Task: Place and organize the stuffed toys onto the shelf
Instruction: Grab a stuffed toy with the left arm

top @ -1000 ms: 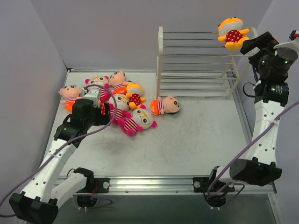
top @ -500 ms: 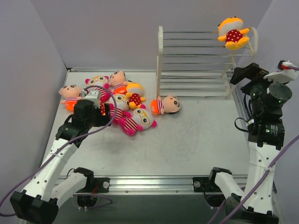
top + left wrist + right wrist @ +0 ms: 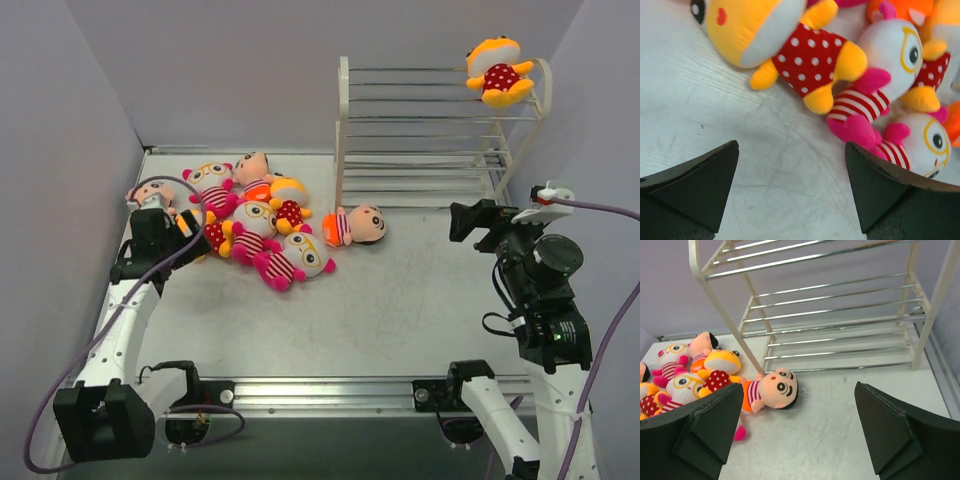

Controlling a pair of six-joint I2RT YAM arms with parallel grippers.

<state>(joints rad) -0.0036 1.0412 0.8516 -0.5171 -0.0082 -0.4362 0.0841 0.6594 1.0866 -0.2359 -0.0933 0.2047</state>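
The white wire shelf (image 3: 344,130) is standing at the upper right of the tabletop (image 3: 430,300). One yellow-orange doll (image 3: 498,72) with a red dotted body is sitting on the right end of its top tier.

A peach-faced doll (image 3: 357,224) is lying alone on the tabletop just in front of the shelf's left post, and the right wrist view also shows it (image 3: 772,390) below the rods (image 3: 840,335). The other stuffed toys (image 3: 250,215) are lying in a loose heap at the left of the frame.

The left end effector (image 3: 192,228) is hovering at the heap's left edge with its jaws spread wide and nothing between them. Its own camera (image 3: 790,150) is looking down on a polka-dot doll (image 3: 805,55) and two glasses-wearing striped dolls (image 3: 890,55).

The right end effector (image 3: 470,220) is hanging at middle right, below the shelf. It is gaping wide and empty (image 3: 799,387), and pointing toward the lone doll.
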